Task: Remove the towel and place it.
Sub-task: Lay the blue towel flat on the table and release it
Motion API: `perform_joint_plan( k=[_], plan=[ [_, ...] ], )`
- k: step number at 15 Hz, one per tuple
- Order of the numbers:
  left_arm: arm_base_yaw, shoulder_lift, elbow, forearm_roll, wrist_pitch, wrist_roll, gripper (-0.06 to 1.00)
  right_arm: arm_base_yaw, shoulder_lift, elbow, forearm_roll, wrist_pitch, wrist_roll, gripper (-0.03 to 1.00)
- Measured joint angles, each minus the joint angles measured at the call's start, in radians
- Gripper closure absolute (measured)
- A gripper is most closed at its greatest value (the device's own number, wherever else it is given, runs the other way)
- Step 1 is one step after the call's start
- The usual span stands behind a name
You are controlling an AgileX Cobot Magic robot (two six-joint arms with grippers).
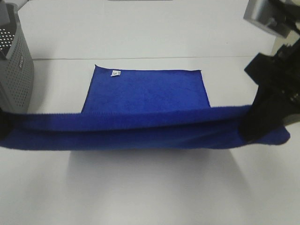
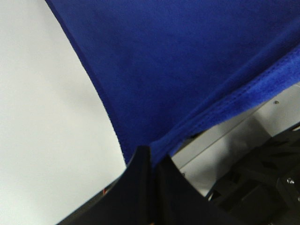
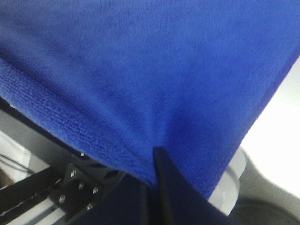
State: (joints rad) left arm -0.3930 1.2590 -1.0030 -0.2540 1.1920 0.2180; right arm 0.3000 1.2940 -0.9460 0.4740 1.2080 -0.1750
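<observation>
There is one white table [image 1: 150, 197], one blue towel [image 1: 140, 133], one grey basket [image 1: 16, 75] and two grippers.

The towel is the big thing here. It is deep blue and fuzzy, with a stitched edge. One part lies flat on the middle of the table, toward the back edge. That part has a small white tag [image 1: 116, 73] near its far left corner. In front of it, a long blue band is pulled tight from the left side of the table to the right side. The band is up in the air and throws a soft shadow on the table below. A dark crease runs along the band, so it looks doubled over.

The basket stands at the back left corner of the table. It has many little holes.

The left gripper [image 2: 151, 153] is clenched on the left end of the towel. The right gripper [image 3: 154, 152] is clenched on the right end. Both pinch the cloth between black fingers.

The band covers the front edge of the flat part, so I cannot tell for sure that they are one cloth. The basket is cut off at the side of the high view. The left gripper is only a dark bit at the edge there. A grey block [image 1: 265, 16] at the far right corner is cut off too, and I cannot tell what it is.
</observation>
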Motion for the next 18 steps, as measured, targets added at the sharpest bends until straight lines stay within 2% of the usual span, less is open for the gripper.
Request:
perform_joint_plan(
  k=[2, 6, 12, 18],
  plan=[
    [-0.012, -0.003, 0.094, -0.063, -0.001, 0.003, 0.94, 0.0, -0.001, 0.084, 0.005, 0.0, 0.001, 0.95],
    [-0.092, -0.005, 0.246, -0.11, -0.013, 0.008, 0.94, 0.0, -0.002, 0.197, 0.022, 0.001, 0.001, 0.95],
    [-0.096, -0.007, 0.335, -0.207, -0.025, 0.027, 0.94, 0.0, -0.002, 0.284, 0.027, 0.001, 0.002, 0.94],
    [-0.096, -0.007, 0.356, -0.191, 0.0, 0.029, 0.93, -0.001, -0.002, 0.284, 0.015, 0.002, 0.002, 0.85]
  ],
)
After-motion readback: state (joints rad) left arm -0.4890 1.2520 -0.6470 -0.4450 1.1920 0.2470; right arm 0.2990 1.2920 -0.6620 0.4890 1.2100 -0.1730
